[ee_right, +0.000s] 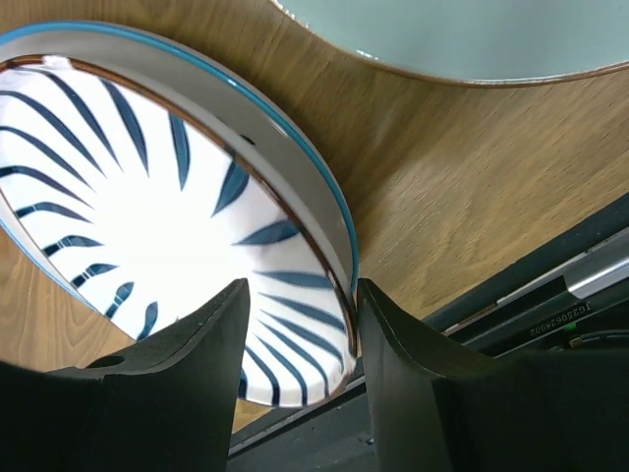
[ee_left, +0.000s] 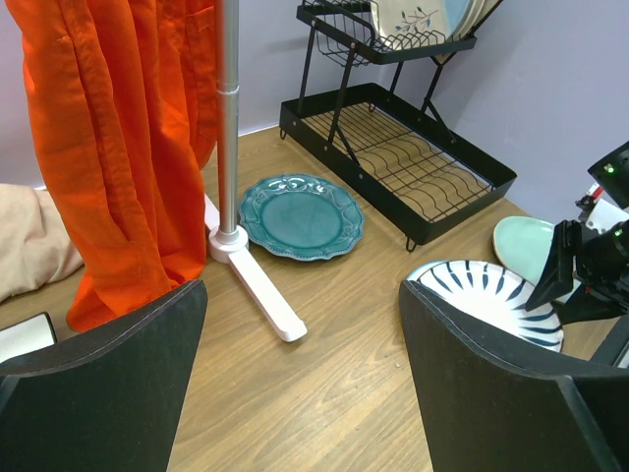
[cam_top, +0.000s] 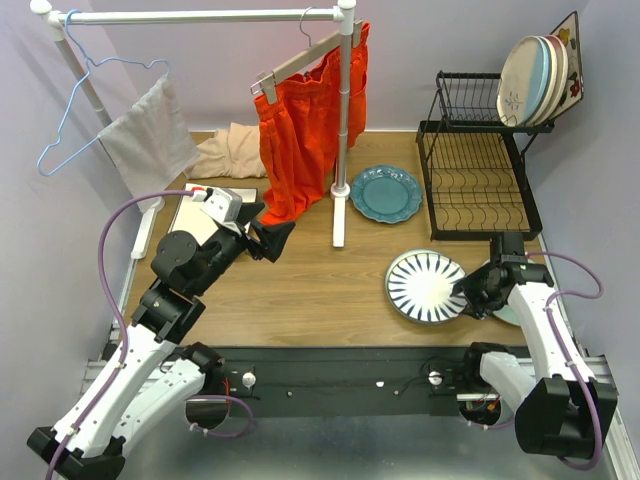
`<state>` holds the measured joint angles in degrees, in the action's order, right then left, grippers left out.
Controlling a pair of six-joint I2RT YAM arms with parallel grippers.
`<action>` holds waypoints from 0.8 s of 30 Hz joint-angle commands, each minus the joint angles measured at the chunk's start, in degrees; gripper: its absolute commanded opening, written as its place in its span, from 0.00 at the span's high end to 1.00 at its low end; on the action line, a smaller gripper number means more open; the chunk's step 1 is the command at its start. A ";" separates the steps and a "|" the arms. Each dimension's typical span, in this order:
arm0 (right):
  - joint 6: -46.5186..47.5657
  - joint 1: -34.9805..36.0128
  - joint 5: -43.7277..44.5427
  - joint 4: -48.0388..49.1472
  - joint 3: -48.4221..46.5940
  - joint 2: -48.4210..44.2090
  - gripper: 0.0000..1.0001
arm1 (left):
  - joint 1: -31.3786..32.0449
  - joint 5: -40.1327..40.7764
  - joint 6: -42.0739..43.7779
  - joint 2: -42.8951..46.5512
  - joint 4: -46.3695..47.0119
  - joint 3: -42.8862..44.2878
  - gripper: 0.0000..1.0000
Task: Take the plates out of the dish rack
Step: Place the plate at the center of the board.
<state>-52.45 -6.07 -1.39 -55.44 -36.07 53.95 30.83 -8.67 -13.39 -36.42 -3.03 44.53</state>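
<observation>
The plates stand in the upper shelf of the dish rack, one blue-striped plate lies on the tabletop with the released right end effector astride its rim, and the left end effector is spread, empty.

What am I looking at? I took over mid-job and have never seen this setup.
Two robot arms are bolted at the near edge of a wooden table. The top picture looks down from above and behind them; the other two come from a camera on each wrist. On the table lie a round teal plate, a blue-striped white plate and a pale mint plate; more plates stand on the black wire dish rack. A white clothes rail holds an orange garment. The left hand is open and empty. The right hand has a finger either side of the striped plate's rim; whether it pinches is unclear.
</observation>
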 commanded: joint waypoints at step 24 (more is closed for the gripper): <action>4.98 -0.09 8.33 2.97 -14.53 4.76 0.51 | -0.15 -0.03 -0.23 1.97 0.57 -0.06 0.12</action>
<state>-49.87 -6.07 3.66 -54.41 -44.10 58.22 30.83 -8.62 -13.39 -34.81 -3.01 44.53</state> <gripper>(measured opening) 0.490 0.882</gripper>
